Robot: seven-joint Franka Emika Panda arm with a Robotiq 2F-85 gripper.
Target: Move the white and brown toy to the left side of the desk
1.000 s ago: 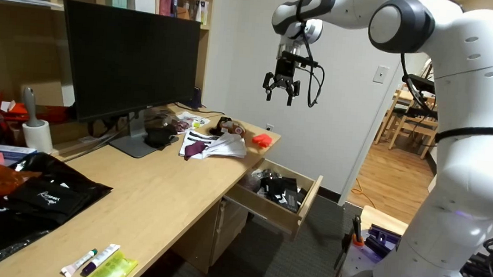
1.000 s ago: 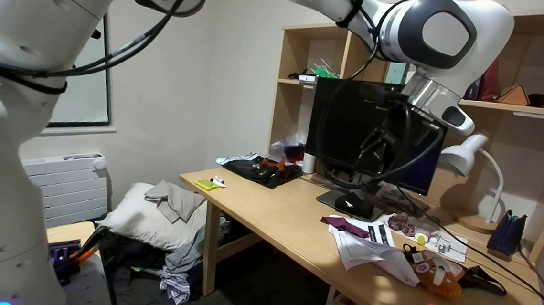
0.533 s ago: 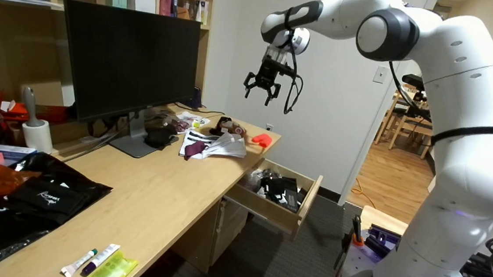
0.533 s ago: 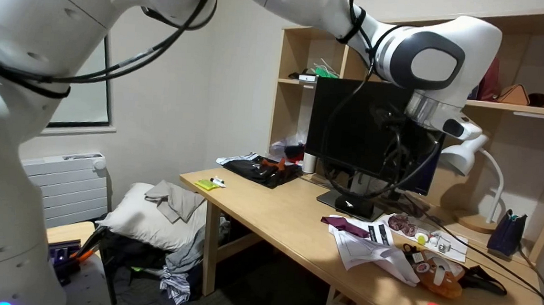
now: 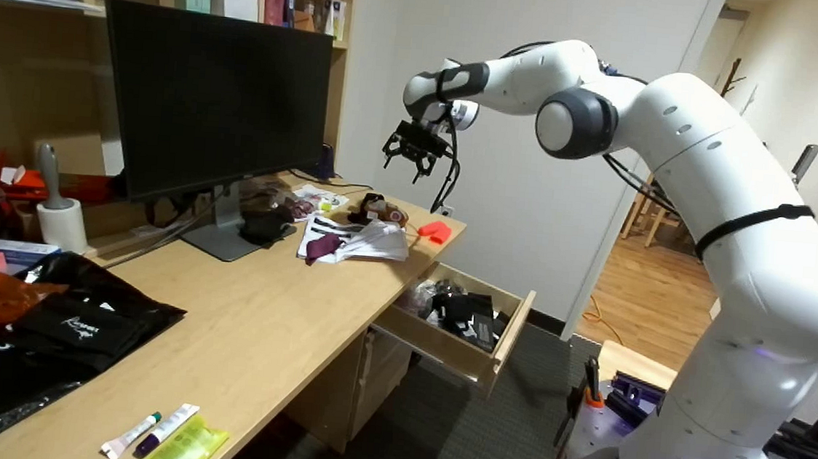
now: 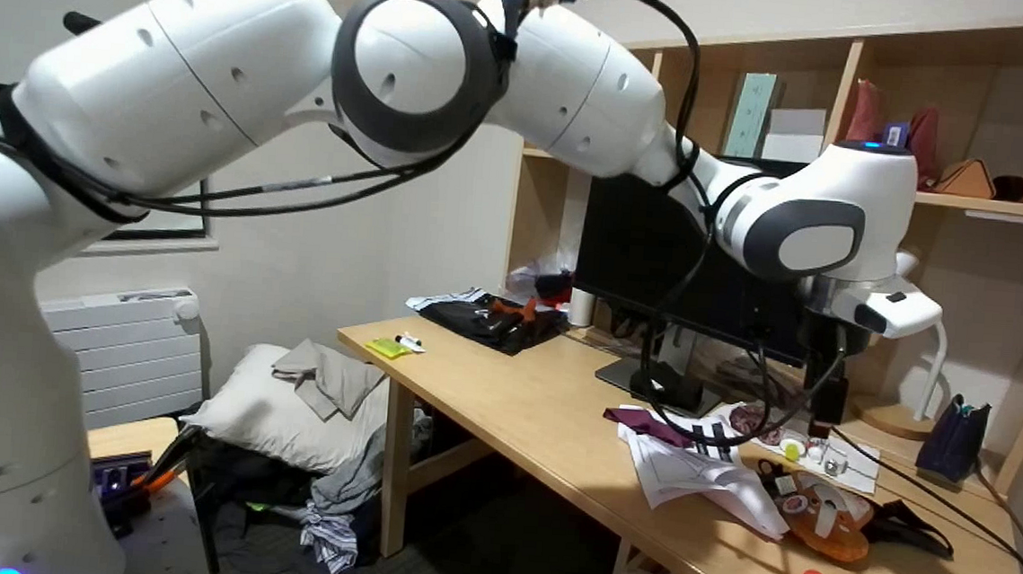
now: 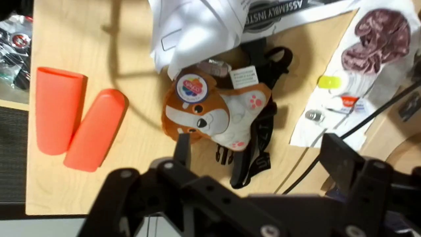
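Observation:
The white and brown toy is a dog-faced plush (image 7: 200, 117) with a round tag. It lies on the desk (image 5: 247, 333) beside crumpled paper, on top of black straps, near the desk's far end in an exterior view (image 5: 394, 216). It shows more clearly in the wrist view. My gripper (image 5: 401, 171) is open and empty, pointing down above that end of the desk. In the wrist view the fingers (image 7: 256, 135) are wide apart, and the toy lies ahead and to the left between and beyond them, untouched.
Red-orange sleeves (image 7: 54, 112) lie near the desk edge beside the toy. White papers (image 6: 688, 470), a monitor (image 5: 222, 105), a lamp (image 6: 929, 370) and a black cable (image 7: 306, 174) are close by. An open drawer (image 5: 510, 332) juts out below.
The arm has reached forward and my gripper has come down toward the desk, moving left in an exterior view, now over the toy's end. The gripper stays open. The desk objects have not moved.

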